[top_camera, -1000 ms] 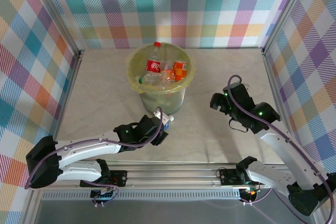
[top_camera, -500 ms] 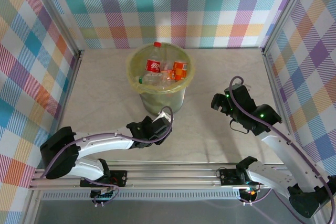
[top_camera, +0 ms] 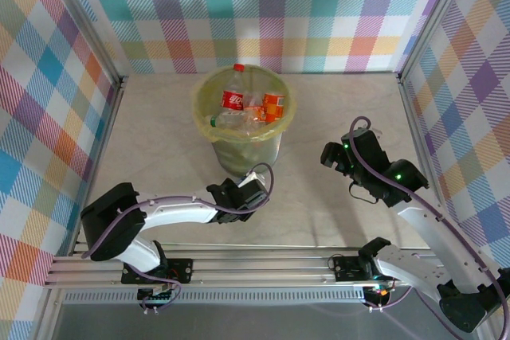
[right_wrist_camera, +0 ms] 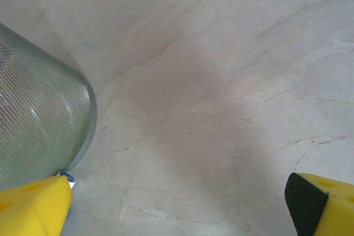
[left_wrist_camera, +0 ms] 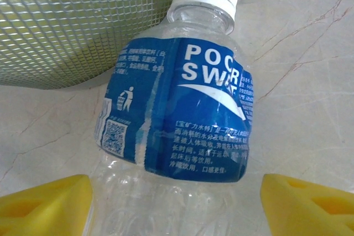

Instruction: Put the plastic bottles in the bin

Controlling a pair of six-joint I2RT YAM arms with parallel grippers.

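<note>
Judging by the bin (top_camera: pixel 253 155), the job is well on: several plastic bottles lie heaped inside its bag, a red-labelled bottle (top_camera: pixel 233 99) and an orange-labelled bottle (top_camera: pixel 273 106) plainest among them. One blue-labelled bottle (left_wrist_camera: pixel 182 131) with a white cap is outside, low beside the near foot of the bin, its cap towards the mesh wall. The left fingers (left_wrist_camera: pixel 47 203) stand on either side of its body, very close; whether they are clenched on it I cannot tell. The right fingers (right_wrist_camera: pixel 33 205) are spread wide with nothing between them, over bare surface (right_wrist_camera: pixel 210 81) right of the bin. That one bottle looks like the last to go in.
</note>
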